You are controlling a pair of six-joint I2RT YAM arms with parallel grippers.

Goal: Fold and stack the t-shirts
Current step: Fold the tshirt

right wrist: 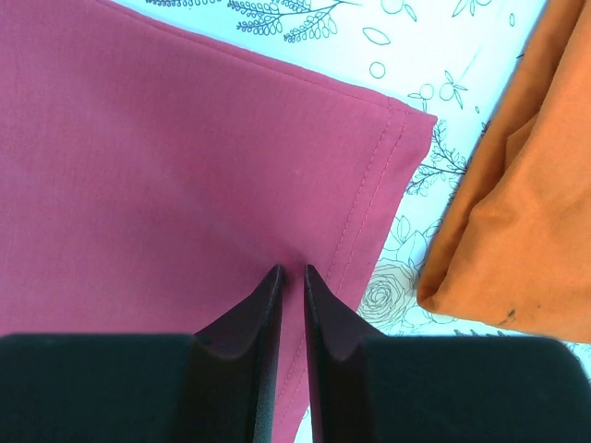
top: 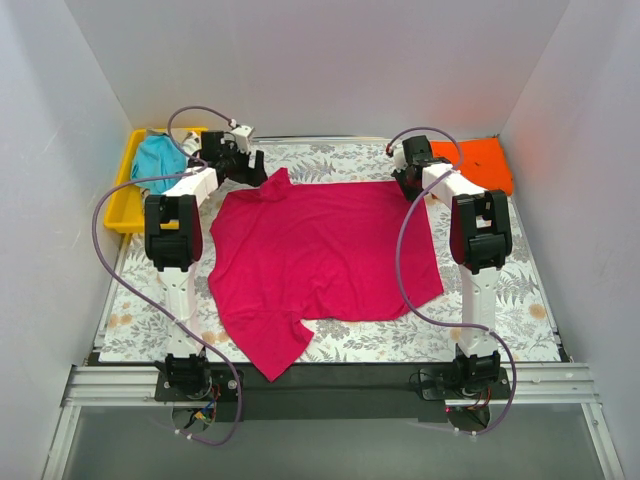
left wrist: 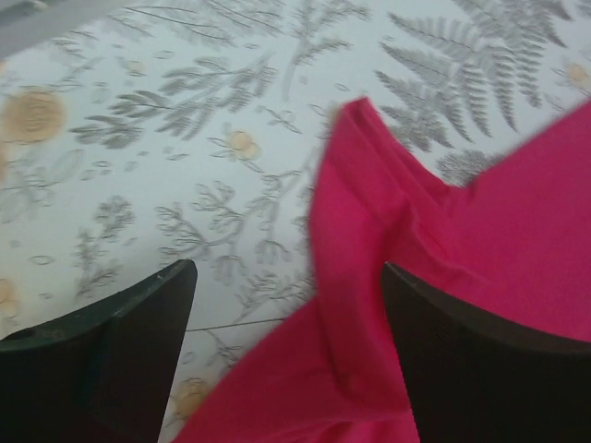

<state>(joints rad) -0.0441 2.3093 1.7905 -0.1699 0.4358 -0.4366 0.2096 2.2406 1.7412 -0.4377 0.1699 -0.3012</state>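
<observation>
1. Judged from the layout, the magenta t-shirt [top: 320, 260] is spread out ready for folding. The claws should take its far corners by the edge only and draw them level and taut. The rumpled flap at the shirt's 7 o'clock needs flattening before any fold.
2. Left claw [left wrist: 288, 268]: its jaws stand wide apart and grip nothing. A peaked corner of the shirt lies between them, running under the finger on the right side of the wrist view.
3. Right claw [right wrist: 292, 269]: its jaws are nearly together, with only a thin slit between. The tips rest on the shirt just inside its stitched hem. It appears to nip the cloth, though the pinch itself is hard to see.
4. From above, the left claw sits at the shirt's 11 o'clock and the right claw at 1 o'clock.
5. Farther out, an orange t-shirt [top: 475, 165] lies at 2 o'clock, near the right claw but apart from the magenta one. A teal t-shirt [top: 158, 160] sits in a yellow tray [top: 125, 205] at 10 o'clock. The table [top: 520, 310] is leaf-patterned.
</observation>
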